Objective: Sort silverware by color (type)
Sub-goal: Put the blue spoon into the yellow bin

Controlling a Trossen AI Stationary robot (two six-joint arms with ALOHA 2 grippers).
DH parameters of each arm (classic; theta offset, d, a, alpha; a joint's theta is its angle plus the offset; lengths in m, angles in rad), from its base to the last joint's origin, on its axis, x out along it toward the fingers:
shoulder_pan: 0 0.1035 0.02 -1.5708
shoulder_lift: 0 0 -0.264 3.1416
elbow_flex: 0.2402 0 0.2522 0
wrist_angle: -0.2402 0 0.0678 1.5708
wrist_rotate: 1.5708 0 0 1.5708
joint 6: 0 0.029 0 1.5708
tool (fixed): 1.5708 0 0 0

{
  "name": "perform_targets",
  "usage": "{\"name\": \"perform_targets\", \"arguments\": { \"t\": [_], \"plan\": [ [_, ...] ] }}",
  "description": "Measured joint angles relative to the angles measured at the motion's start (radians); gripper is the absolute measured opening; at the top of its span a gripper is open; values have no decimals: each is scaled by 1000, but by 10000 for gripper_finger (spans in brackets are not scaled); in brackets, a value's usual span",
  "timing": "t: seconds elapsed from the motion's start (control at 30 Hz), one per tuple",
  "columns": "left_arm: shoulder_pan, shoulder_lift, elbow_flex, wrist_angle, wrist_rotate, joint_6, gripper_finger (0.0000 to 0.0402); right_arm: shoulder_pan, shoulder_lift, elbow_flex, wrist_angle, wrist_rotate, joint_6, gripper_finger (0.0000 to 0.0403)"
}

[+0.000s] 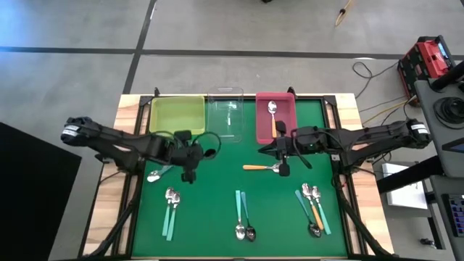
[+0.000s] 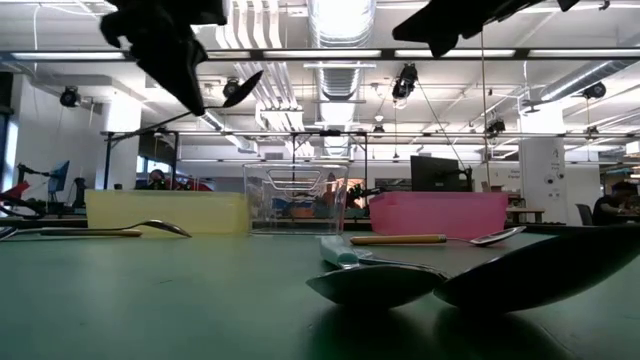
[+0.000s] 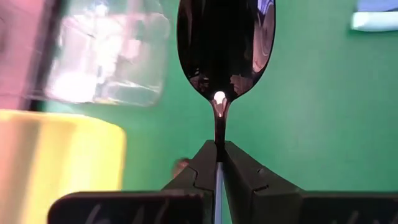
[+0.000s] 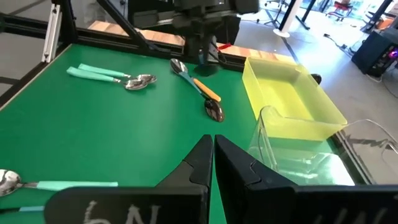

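My left gripper (image 1: 197,152) hangs over the mat's left half, shut on a spoon with a dark bowl (image 3: 225,43); the low view shows that bowl (image 2: 245,86) high above the table. My right gripper (image 4: 212,147) is shut and holds nothing, above an orange-handled spoon (image 1: 261,167) that lies flat on the mat. Another orange-handled spoon (image 1: 273,116) lies in the pink bin (image 1: 288,98). Two more spoons lie crossed on the mat's left. Teal-handled spoons lie near the front edge in two pairs (image 1: 172,209) (image 1: 243,217). A mixed group (image 1: 312,206) lies at the front right. My left gripper pinches the spoon's thin neck (image 3: 218,134), just behind the dark bowl, between its two fingertips. The bowl sticks out past the fingertips and the pale handle (image 3: 217,186) runs back between the fingers. The spoon is lifted clear, its bowl end pointing toward the table's right.
Three bins stand in a row at the mat's far edge: yellow (image 1: 177,116), clear (image 1: 226,112) and pink. The green mat (image 1: 217,188) has bare room in its middle. Wooden table edges (image 1: 116,188) flank it.
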Motion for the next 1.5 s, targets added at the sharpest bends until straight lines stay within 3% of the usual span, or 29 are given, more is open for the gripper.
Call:
{"name": "perform_targets", "arguments": {
  "t": [0.33,0.53,0.67,1.1,1.33,1.5],
  "plan": [
    [314,-1,109,-142,0,448,0,0,-5,-7,-8,0,0,9],
    [521,-1,118,-146,1,722,0,0,-5,-7,-8,0,0,9],
    [643,0,110,-145,20,825,0,0,-5,-8,-8,0,0,9],
    [951,81,110,-122,99,959,0,-1,10,-9,-8,0,6,9],
    [966,173,149,-100,100,938,0,-1,10,-9,-7,0,1,9],
    [971,289,233,-176,71,886,0,-1,10,-9,-7,0,0,9]
  ]
}}
